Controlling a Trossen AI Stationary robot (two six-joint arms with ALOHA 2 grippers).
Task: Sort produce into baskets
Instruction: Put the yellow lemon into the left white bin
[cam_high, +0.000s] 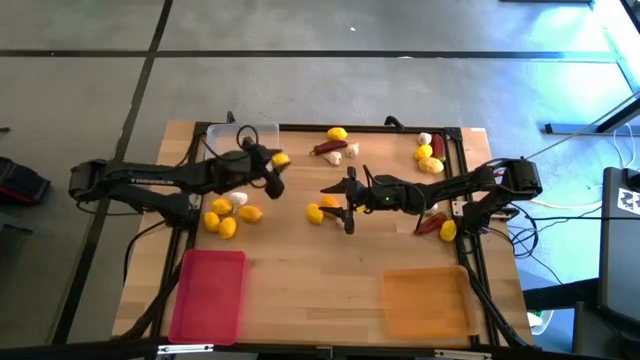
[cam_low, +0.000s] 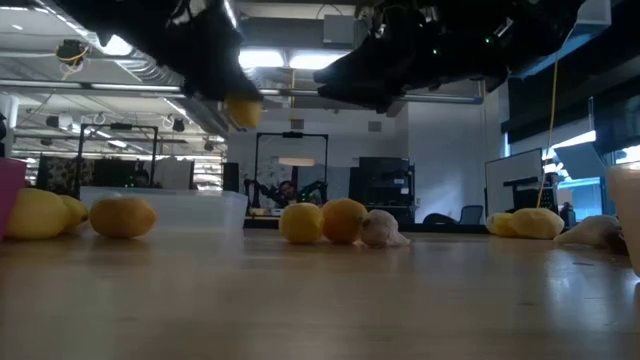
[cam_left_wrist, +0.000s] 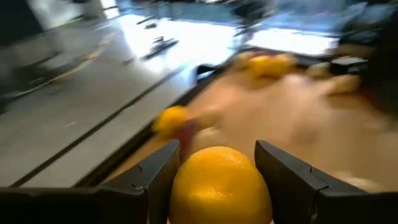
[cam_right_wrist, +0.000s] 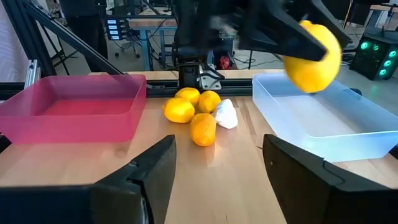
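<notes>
A yellow lemon (cam_left_wrist: 217, 186) sits between the fingers of my left gripper (cam_high: 277, 165), lifted beside the right edge of the clear basket (cam_high: 225, 135) at the far left. My right gripper (cam_right_wrist: 217, 180) stands open near the table's middle with nothing between its fingers, above a yellow lemon (cam_high: 315, 213) and an orange one (cam_high: 330, 202) lying on the wood. The pink basket (cam_high: 208, 295) is near left, the orange basket (cam_high: 425, 300) near right. My left gripper pinches the lemon between its two fingers, one on each opposite side (cam_left_wrist: 180, 180). The fingers come nearly level from the table's left. The lemon (cam_low: 243, 110) hangs clear of the table, well above it.
Several lemons (cam_high: 225, 215) and a garlic bulb (cam_high: 238, 198) lie in a cluster at the left. A lemon, a chili (cam_high: 325, 148) and garlic lie at the far middle. More lemons, garlic and chili lie at the far right (cam_high: 430, 160) and right (cam_high: 440, 228).
</notes>
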